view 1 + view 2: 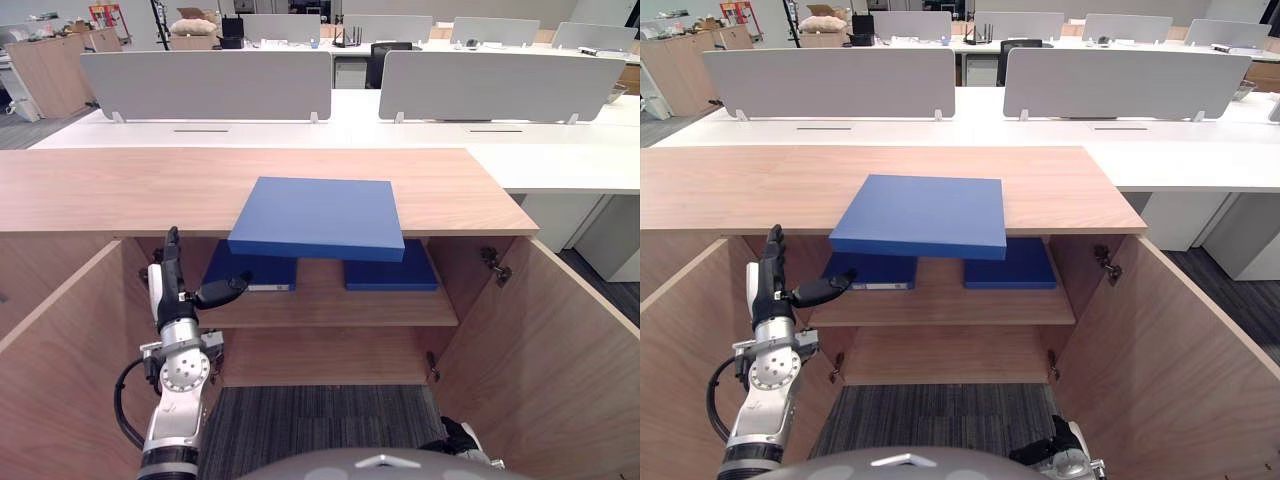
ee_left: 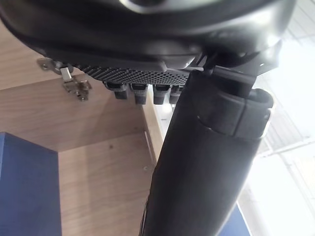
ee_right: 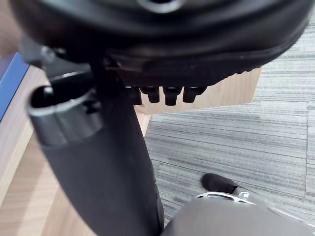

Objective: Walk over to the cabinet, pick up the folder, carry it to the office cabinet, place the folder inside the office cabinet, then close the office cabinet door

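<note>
A blue folder (image 1: 318,215) lies flat on the wooden cabinet's top (image 1: 120,185), with its near edge sticking out over the open front. My left hand (image 1: 172,285) is raised in front of the cabinet's left side, below and to the left of that folder. Its fingers are straight and its thumb (image 1: 222,290) points toward the shelf; it touches nothing. My right hand (image 1: 462,438) hangs low near the carpet, open, holding nothing. The left wrist view shows a blue folder (image 2: 27,187) and a door hinge (image 2: 74,83) past the open left hand (image 2: 206,162).
Both cabinet doors, left (image 1: 60,380) and right (image 1: 560,360), stand wide open toward me. Two more blue folders (image 1: 250,270) (image 1: 392,270) lie on the inner shelf (image 1: 330,300). White desks with grey dividers (image 1: 205,85) stand behind the cabinet. Grey carpet (image 3: 236,142) covers the floor.
</note>
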Motion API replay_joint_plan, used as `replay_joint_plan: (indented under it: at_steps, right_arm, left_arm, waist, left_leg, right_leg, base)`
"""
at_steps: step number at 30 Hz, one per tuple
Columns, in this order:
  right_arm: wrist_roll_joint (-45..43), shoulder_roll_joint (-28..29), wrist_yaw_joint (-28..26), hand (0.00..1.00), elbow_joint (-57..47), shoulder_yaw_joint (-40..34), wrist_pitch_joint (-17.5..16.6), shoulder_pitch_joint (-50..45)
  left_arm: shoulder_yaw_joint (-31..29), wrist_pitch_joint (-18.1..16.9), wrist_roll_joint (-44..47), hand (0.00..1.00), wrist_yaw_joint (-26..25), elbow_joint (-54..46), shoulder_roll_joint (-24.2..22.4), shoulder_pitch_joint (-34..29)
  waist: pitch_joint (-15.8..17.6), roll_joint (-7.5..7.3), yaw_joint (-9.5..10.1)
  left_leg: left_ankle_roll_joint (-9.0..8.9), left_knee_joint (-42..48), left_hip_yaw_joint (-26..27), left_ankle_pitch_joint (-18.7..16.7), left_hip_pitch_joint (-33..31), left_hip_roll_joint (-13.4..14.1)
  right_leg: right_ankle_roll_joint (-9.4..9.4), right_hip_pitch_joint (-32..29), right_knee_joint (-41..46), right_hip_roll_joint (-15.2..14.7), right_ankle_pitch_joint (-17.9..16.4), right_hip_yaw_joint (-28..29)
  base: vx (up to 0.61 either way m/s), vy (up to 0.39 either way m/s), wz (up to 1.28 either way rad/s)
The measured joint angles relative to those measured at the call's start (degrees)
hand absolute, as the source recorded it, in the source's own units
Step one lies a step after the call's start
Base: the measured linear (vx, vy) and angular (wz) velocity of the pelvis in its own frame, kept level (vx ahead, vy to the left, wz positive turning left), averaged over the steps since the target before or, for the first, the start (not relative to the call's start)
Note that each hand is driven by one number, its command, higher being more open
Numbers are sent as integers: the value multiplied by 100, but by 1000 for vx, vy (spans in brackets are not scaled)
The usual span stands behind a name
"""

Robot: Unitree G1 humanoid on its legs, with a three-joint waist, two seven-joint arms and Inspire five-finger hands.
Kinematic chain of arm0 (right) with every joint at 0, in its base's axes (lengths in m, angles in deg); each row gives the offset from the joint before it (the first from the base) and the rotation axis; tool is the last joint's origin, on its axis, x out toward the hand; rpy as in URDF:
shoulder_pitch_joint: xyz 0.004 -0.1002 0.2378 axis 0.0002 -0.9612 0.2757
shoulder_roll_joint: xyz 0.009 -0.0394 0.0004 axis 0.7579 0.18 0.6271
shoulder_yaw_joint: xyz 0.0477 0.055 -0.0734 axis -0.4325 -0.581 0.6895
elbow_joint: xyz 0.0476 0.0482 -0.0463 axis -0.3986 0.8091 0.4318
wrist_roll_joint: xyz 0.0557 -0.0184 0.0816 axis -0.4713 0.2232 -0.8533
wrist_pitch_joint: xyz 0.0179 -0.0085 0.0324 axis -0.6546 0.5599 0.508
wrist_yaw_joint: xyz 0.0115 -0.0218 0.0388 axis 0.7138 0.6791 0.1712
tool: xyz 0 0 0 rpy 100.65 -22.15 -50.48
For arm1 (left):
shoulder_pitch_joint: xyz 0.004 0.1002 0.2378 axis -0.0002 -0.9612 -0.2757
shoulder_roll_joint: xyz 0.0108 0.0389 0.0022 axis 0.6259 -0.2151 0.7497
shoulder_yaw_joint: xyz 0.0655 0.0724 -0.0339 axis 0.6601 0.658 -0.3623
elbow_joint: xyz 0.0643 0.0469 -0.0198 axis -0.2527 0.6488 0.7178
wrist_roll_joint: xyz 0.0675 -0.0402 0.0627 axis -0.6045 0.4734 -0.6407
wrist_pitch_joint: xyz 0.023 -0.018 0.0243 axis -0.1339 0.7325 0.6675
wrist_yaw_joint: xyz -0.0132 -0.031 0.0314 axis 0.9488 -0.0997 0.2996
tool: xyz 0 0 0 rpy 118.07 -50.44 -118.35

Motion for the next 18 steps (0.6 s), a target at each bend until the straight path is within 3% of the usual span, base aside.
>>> replay_joint_plan:
  at_steps: [11, 18]
  right_arm:
    - [0, -16, -5, 100, 2, 1, 0, -1]
    - [0, -16, -29, 100, 1, 0, -1, -21]
  left_arm:
    - [-8, -150, 5, 100, -88, -262, 12, 1]
    - [100, -151, -17, 100, 200, -262, 18, 1]
  waist:
    - [-33, 26, 31]
    - [-44, 8, 80]
  left_leg:
    - [-2, 1, -4, -1, -1, 4]
    - [-3, 4, -11, 0, 0, 3]
  right_leg:
    - [-3, 2, 0, 3, -4, -5]
    - [-3, 9, 2, 1, -5, -11]
  base:
    - [0, 0, 0]
    - [0, 0, 0]
